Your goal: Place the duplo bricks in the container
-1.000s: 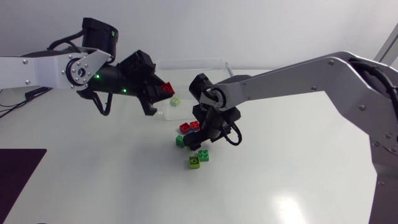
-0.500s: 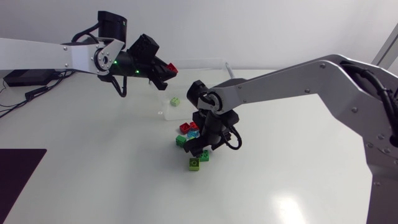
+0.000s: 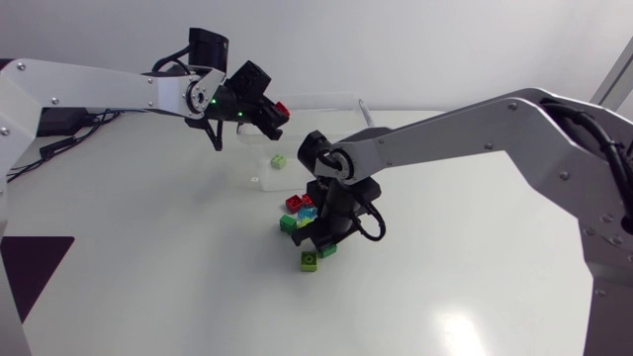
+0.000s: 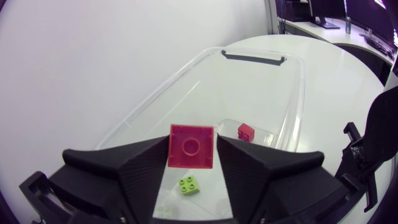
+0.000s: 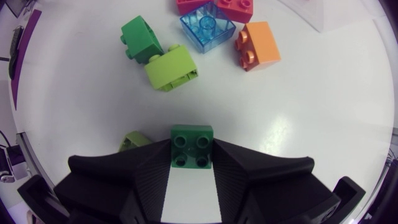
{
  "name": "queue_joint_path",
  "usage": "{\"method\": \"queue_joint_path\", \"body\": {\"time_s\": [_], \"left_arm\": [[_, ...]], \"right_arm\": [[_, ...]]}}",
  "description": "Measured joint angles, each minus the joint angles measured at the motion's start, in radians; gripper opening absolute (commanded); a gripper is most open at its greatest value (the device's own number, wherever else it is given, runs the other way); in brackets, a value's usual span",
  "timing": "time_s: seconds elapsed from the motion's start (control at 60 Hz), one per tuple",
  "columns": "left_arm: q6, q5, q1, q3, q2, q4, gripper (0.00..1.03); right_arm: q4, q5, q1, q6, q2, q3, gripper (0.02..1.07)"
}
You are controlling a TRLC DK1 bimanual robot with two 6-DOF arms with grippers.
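**Left side.** The left arm (image 3: 99, 87) enters the head view from 9 o'clock. The left gripper (image 3: 275, 115) hangs above the 9 o'clock end of the container (image 3: 321, 96). It is clamped on a red brick (image 4: 191, 144), with one finger against each side. The brick's hollow underside is turned toward the wrist camera.

**Container.** It is a clear tub on the table (image 3: 475, 277), lying under and ahead of the left gripper. A dark handle (image 4: 252, 58) sits at its far end. Two bricks lie inside:
- A lime brick (image 4: 188, 185) lies studs up, just under the held red brick.
- A small red brick (image 4: 246, 131) lies further ahead, apart from the lime one.

**Right side.** The right arm (image 3: 495, 124) enters from 3 o'clock and reaches past the middle. The right gripper (image 5: 192, 150) is low over the table, at 6 o'clock from the container. It is closed on a dark green brick (image 5: 192, 143), studs up, with both fingers touching its sides.

**Loose bricks**, on the table ahead of the right gripper:
- A green brick (image 5: 141, 38) touches a yellow-green brick (image 5: 171, 67).
- A blue brick (image 5: 207, 26) sits just beside an orange brick (image 5: 257, 45).
- A red pair (image 5: 214, 6) is furthest out and only partly in view.
- An olive brick (image 5: 134, 140) lies close beside one finger, half hidden by it.

In the head view this group sits at 6 o'clock from the container, outside its wall.
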Motion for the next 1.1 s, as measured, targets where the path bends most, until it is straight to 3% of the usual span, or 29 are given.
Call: {"method": "queue_joint_path", "body": {"time_s": [0.283,0.583,0.883,1.1], "left_arm": [[-0.016,-0.007,-0.003,-0.019,-0.052,0.000,0.99],[-0.074,-0.007,0.020,-0.145,-0.311,-0.020,0.99],[0.023,0.037,0.018,-0.481,-0.470,-0.046,0.99],[0.060,0.051,-0.014,-0.620,-0.499,-0.017,0.99]], "right_arm": [[-0.026,0.001,-0.029,0.000,-0.126,-0.011,0.30],[-0.046,0.005,-0.106,0.003,-0.195,0.122,0.30],[-0.048,0.028,-0.154,0.003,-0.188,0.343,0.30],[-0.049,0.054,-0.161,0.004,-0.121,0.506,0.30]]}}
